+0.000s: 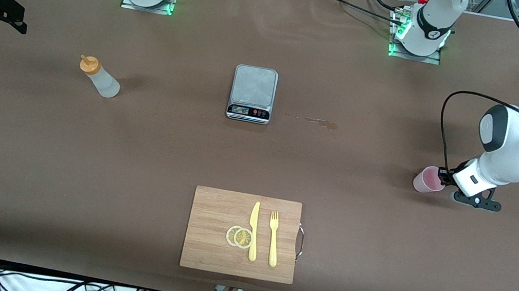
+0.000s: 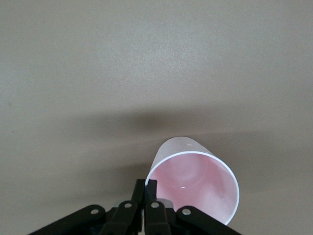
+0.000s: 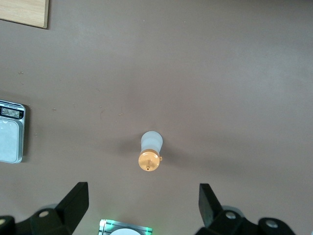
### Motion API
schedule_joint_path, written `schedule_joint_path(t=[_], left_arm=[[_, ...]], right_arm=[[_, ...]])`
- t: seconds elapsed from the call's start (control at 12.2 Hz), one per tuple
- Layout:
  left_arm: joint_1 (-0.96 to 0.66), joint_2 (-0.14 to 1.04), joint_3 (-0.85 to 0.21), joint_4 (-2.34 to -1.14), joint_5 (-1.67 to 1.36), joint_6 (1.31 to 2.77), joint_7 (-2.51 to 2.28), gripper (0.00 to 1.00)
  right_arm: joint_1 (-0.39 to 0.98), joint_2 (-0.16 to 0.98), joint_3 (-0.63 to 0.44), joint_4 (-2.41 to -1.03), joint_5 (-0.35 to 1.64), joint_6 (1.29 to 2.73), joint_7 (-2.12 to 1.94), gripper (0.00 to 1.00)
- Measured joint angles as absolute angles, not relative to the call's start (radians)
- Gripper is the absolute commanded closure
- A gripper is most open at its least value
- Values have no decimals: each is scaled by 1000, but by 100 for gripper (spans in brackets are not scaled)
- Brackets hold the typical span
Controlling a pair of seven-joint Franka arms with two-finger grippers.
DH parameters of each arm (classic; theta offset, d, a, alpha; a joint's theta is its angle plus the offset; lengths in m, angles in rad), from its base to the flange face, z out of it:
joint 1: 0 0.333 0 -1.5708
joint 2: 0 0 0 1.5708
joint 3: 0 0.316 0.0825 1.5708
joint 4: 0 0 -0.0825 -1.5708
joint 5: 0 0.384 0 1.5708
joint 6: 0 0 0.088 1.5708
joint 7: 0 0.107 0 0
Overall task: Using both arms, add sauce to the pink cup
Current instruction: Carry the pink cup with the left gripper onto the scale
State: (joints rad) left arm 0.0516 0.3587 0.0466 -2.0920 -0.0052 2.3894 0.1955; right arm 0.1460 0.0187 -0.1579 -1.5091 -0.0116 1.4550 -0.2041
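We list first the table [image 1: 28, 156], covered edge to edge in a plain matte brown sheet, with a faint orange-brown smear [image 1: 318, 121] on it just beside the scale toward the left arm's end. Along the edge nearest the front camera we see a white floor strip crossed by loose black cables [image 1: 60, 286]; at the robots' edge stand the two arm bases, each with green lights. A small kitchen scale [image 1: 252, 93] sits mid-table, its steel plate bare; its display panel carries marks too small for us to read. Nearer the front camera lies a wooden cutting board [image 1: 209, 231] with a metal handle, bearing two lemon slices [image 1: 239, 237], a yellow knife [image 1: 254, 230] and a yellow fork [image 1: 273, 239]. Pale lettering shows on a strap of the left arm, unreadable to us. The sauce [image 1: 98, 77], a whitish bottle with an orange cap, stands upright toward the right arm's end, well apart from the scale. The pink cup [image 1: 428, 180] stands toward the left arm's end, upright. The left pincer [image 1: 443, 175] is low at the cup, its fingers [image 2: 146, 188] pinched together on the cup's rim wall. The right pincer [image 3: 142, 200] hangs over the sauce, its fingers wide apart, touching nothing.
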Motion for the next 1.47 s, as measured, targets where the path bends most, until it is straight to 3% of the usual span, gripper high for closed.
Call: schedule_joint_path(t=[0.57, 0.9, 1.47], left_arm=[[-27, 334, 31, -2034, -104, 2312, 160, 100], [-222, 276, 21, -1985, -126, 2196, -87, 100], [-587, 271, 16, -1963, -246, 2177, -509, 100]], right_arm=[[146, 19, -158, -1509, -12, 1455, -204, 0], [146, 19, -158, -1509, -12, 1455, -204, 0], [146, 20, -158, -1509, -12, 1455, -204, 0]])
